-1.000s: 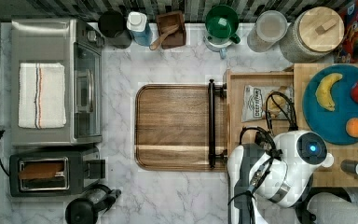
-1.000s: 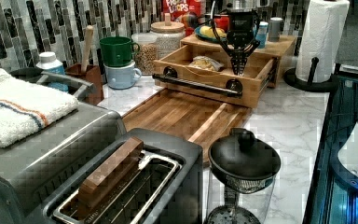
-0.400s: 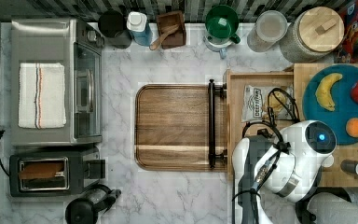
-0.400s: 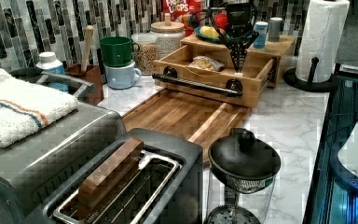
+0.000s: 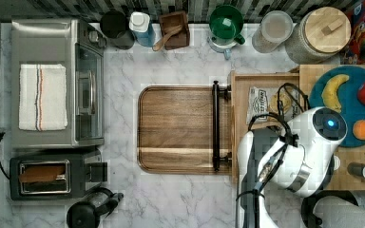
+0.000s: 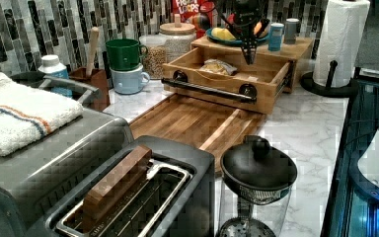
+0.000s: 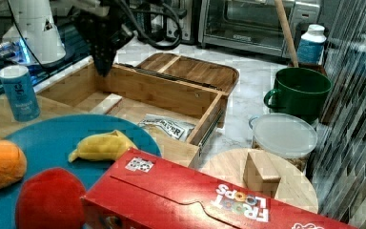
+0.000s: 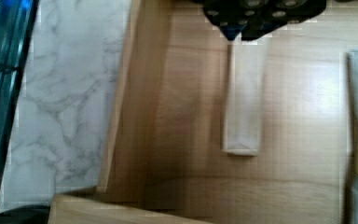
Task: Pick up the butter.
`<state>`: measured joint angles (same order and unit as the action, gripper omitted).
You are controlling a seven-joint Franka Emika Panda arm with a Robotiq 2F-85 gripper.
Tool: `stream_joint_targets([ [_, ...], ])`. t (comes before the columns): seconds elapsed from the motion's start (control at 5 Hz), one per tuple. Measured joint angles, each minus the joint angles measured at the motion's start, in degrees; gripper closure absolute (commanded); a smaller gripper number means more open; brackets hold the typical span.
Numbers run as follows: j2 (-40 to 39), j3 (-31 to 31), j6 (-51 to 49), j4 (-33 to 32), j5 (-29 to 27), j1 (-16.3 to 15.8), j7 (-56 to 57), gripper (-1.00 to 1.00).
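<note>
Overhead, the gripper (image 6: 249, 55) hangs above the open wooden drawer (image 7: 124, 85), upper right of centre in the left view; its dark fingers taper to a point there, though whether they are parted or closed I cannot tell. Step in hand, by my reading: the approach, with the grasp not yet made. The butter (image 8: 242, 100) lies flat on the drawer floor, a pale cream stick, long and narrow, square-ended, plain and matte against the warm wood grain; in the wrist view one end runs up under the dark finger hardware. In the right view it shows as a light strip (image 7: 106, 103) left of centre, on the drawer floor below the gripper. The crisp bag (image 7: 167, 126), white-grey, printed and crinkled, sits apart from the stick in the same drawer, nearer the centre of the right view. The next move likely calls for a straight descent with the jaws spanning the stick's narrow width, staying off the drawer wall. Butter may be soft, so a gentle squeeze seems wise. Elsewhere: a smooth teal plate (image 5: 346, 97) holding a curved yellow banana (image 5: 334, 91), far right in the top view; a glossy marble counter (image 5: 171, 61); a ridged wooden tray (image 5: 176, 126) at centre.
</note>
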<state>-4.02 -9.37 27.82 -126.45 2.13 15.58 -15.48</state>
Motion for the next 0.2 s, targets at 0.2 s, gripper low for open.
stream_joint_targets([
  [0.2, 0.44, 1.97, -0.95, 2.24, 1.02, -0.55, -4.06, 1.00],
])
